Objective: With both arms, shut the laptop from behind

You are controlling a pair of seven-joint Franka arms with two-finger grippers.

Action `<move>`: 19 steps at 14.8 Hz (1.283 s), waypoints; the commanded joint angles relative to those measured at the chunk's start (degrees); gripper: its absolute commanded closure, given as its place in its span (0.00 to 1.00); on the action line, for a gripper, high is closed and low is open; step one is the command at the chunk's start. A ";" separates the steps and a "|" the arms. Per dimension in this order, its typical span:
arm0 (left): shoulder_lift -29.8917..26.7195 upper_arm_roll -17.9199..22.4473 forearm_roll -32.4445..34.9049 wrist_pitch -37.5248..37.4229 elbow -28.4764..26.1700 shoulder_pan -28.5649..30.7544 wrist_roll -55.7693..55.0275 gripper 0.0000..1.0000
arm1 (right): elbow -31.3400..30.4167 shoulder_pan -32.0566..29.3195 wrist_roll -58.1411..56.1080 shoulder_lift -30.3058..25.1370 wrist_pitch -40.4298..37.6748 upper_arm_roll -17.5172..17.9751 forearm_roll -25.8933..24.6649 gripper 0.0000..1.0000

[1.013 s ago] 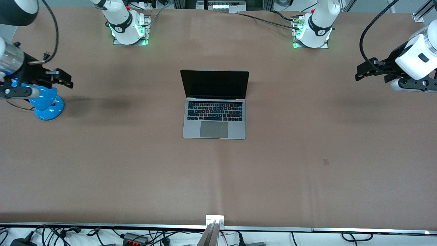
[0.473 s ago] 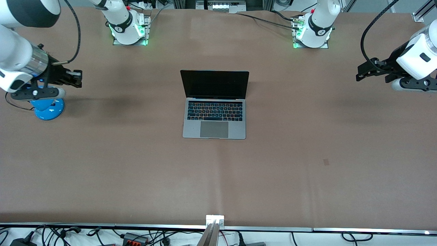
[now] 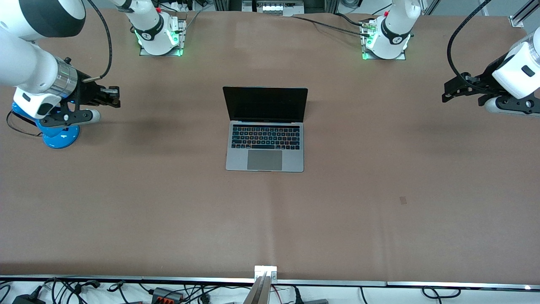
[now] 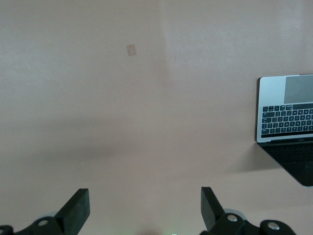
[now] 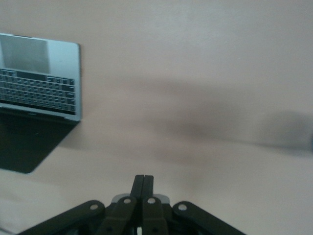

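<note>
The laptop (image 3: 265, 128) lies open at the middle of the desk (image 3: 379, 202), its black screen upright and facing the front camera, its keyboard and trackpad toward that camera, so its lid back is turned toward the two arm bases. Nothing touches it.

The right claw (image 3: 113, 96) hangs over the desk toward the right arm's end, well apart from the laptop, its fingers pressed together, as the right wrist view (image 5: 144, 183) shows. Under that arm a blue stand (image 3: 59, 134) rests on the desk. The left claw (image 3: 453, 88) hangs over the left arm's end of the desk, equally well apart from the laptop, its fingers spread wide in the left wrist view (image 4: 144, 210).

Judged step: the approach; closing is not yet begun. The next move calls for both claws to travel inward to the bases' side of the screen, reach its top edge, then push it evenly down toward the keyboard.
</note>
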 commanded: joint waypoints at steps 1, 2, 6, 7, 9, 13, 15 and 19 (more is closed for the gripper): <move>0.73 0.18 -1.07 -0.21 1.56 0.11 -1.42 0.00 | -1.49 0.37 1.00 -0.21 -1.10 -0.29 6.08 1.00; 0.73 0.26 -0.98 -0.21 1.56 0.02 -1.42 0.00 | -2.19 0.54 1.00 -0.21 -0.84 -0.29 7.40 1.00; 1.52 1.05 -0.10 -0.13 1.38 0.20 -1.33 0.00 | -4.30 3.08 3.01 -0.47 -1.10 -0.29 14.09 1.00; 1.52 1.32 -0.10 -0.13 1.38 0.98 -1.25 0.00 | -4.57 4.40 3.80 -0.65 -1.19 -0.29 14.45 1.00; 1.87 1.06 -0.10 -0.13 1.47 1.87 -1.51 0.00 | -5.18 7.21 6.43 -0.74 -1.97 -0.29 14.71 1.00; 1.70 0.53 -0.10 -0.30 1.30 1.78 -2.03 0.00 | -6.24 10.29 9.87 -0.83 -3.83 -0.29 16.56 1.00; 1.52 0.44 -0.10 -0.39 1.12 1.78 -2.21 0.00 | -6.94 10.47 9.87 -0.83 -3.74 -0.29 16.56 1.00; 1.52 0.53 -0.19 -0.48 1.21 1.95 -2.12 0.49 | -7.03 10.56 9.87 -0.83 -3.65 -0.29 16.56 1.00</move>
